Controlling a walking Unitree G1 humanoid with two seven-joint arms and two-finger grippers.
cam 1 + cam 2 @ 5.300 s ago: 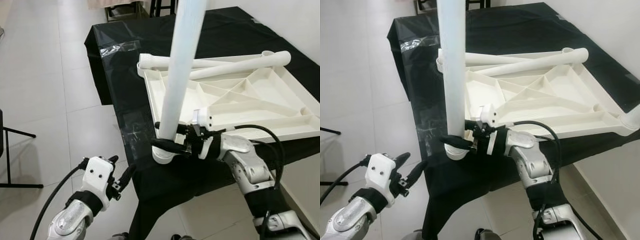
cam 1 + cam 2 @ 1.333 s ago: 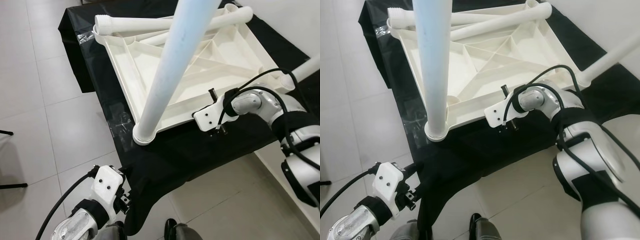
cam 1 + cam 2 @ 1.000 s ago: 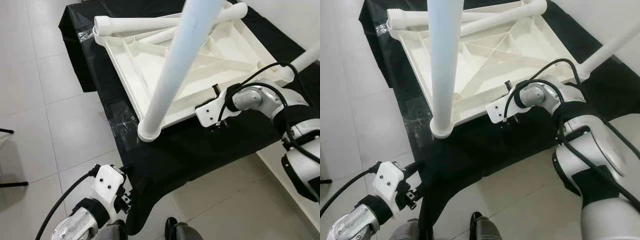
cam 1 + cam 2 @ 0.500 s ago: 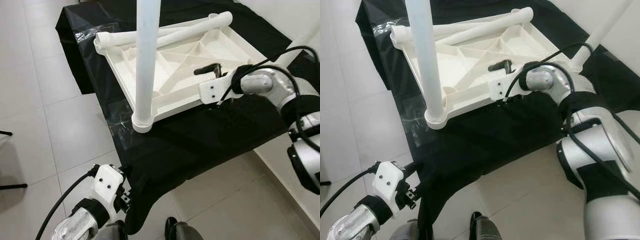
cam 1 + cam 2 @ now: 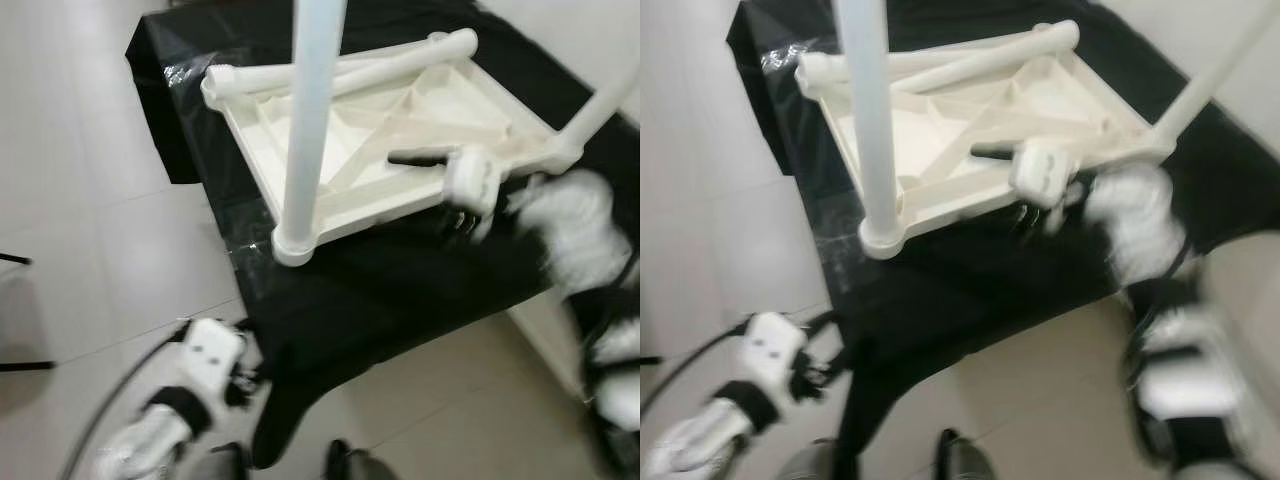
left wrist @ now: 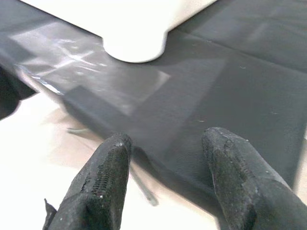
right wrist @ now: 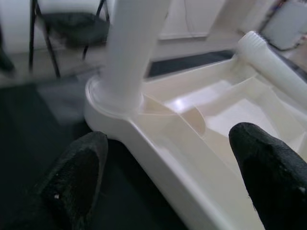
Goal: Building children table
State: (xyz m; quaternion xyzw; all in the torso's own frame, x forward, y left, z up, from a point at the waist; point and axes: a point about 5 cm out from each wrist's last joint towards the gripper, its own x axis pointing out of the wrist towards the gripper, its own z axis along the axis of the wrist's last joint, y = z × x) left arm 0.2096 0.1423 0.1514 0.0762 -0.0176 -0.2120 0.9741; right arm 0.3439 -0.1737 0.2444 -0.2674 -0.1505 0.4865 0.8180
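The upturned white tabletop (image 5: 400,130) lies underside-up on the black-draped surface (image 5: 400,270), with one leg (image 5: 312,120) standing upright in its near corner socket and a second leg (image 5: 605,100) rising from the corner far to the right. Five seconds ago the right gripper was clamped round the base of that near leg; now it has let go and moved away along the tabletop's near edge, so the leg stands on its own, which suggests it is seated and two of the four are done. Two loose legs (image 5: 340,68) lie across the far rim, beyond the right gripper.

The right gripper (image 7: 163,167) hovers over the tabletop's near edge, its fingers spread wide and holding nothing (the arm behind it is smeared with motion blur), its forearm reaching in from the right. The left gripper (image 6: 168,163) hangs low beside the surface's draped edge, fingers parted and empty, the upright leg's socket just ahead of it.
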